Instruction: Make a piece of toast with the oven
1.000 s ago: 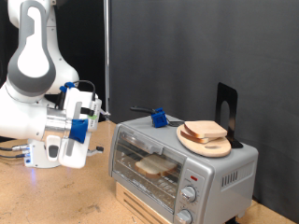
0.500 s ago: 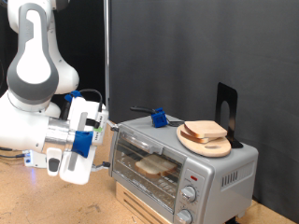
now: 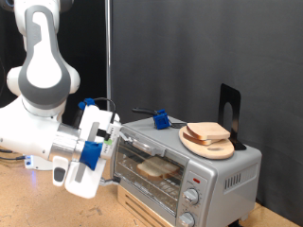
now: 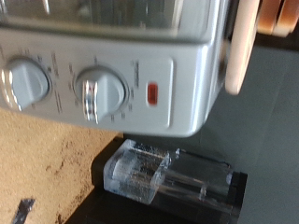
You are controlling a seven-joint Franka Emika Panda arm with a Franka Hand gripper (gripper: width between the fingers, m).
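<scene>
The silver oven stands on a wooden base at the exterior view's right, its glass door shut. One piece of toast lies on the rack inside. Two more slices lie on a round wooden plate on the oven's top. My gripper hangs by the oven's front corner on the exterior view's left and holds nothing. In the wrist view the gripper shows two clear fingers wide apart, in front of the oven's two knobs and the red mark.
A blue object with a dark handle lies on the oven's top towards the exterior view's left. A black stand rises behind the plate. The oven sits on a wooden table, with a dark curtain behind.
The arm has swung towards the exterior view's right, bringing the gripper closer to the oven's front. The oven and the slices have not moved.
</scene>
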